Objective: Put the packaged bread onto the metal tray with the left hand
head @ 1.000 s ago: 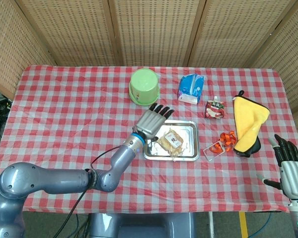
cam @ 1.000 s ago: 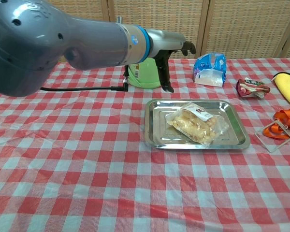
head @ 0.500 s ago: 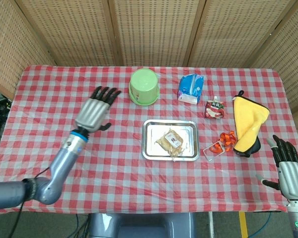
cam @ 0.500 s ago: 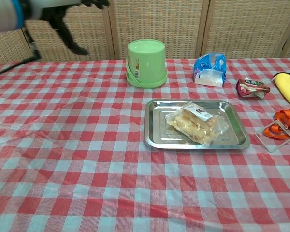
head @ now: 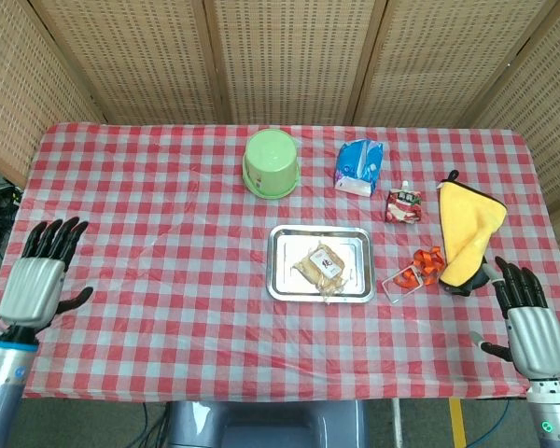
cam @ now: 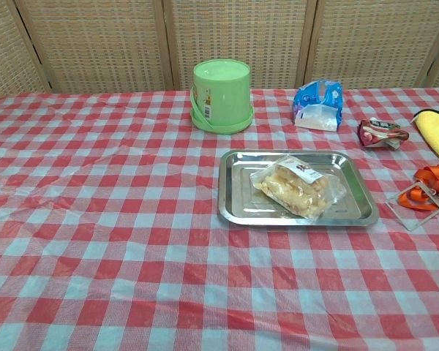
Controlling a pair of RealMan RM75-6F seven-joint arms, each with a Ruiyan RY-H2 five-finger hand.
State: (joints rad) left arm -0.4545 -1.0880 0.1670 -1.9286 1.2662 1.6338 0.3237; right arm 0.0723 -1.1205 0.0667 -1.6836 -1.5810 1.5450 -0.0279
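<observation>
I see the bread (head: 321, 266) in its clear bag lying inside the metal tray (head: 286, 280), a bit right of the tray's middle and slightly askew, nothing touching it; chest view shows the same, bread (cam: 298, 188) resting flat on the tray (cam: 238, 201) floor with the label end toward the back. My left hand (head: 37, 280) is at the near left edge of the table, well apart from the tray, fingers spread and straight, holding nothing. My right hand (head: 525, 318) is at the near right corner, fingers apart too, also holding nothing, just beside the dark thing under the yellow cloth (head: 469, 230) but I cannot tell if it touches. Neither hand shows in the chest view. The table has a red and white checked cloth (head: 149, 196). Behind the tray, an upside-down green bucket (head: 271, 162) sits toward the back; in the chest view the bucket (cam: 221, 95) has its handle down along the side. Right of it is a blue and white bag (head: 359, 165), near the back edge. A small red pouch (head: 403, 204) lies between that bag and the yellow cloth. An orange ribbon (head: 427, 264) lies just right of the tray, beside the yellow cloth, with a thin clear frame (head: 399, 286) next to it, close to the tray's right rim but apart.
</observation>
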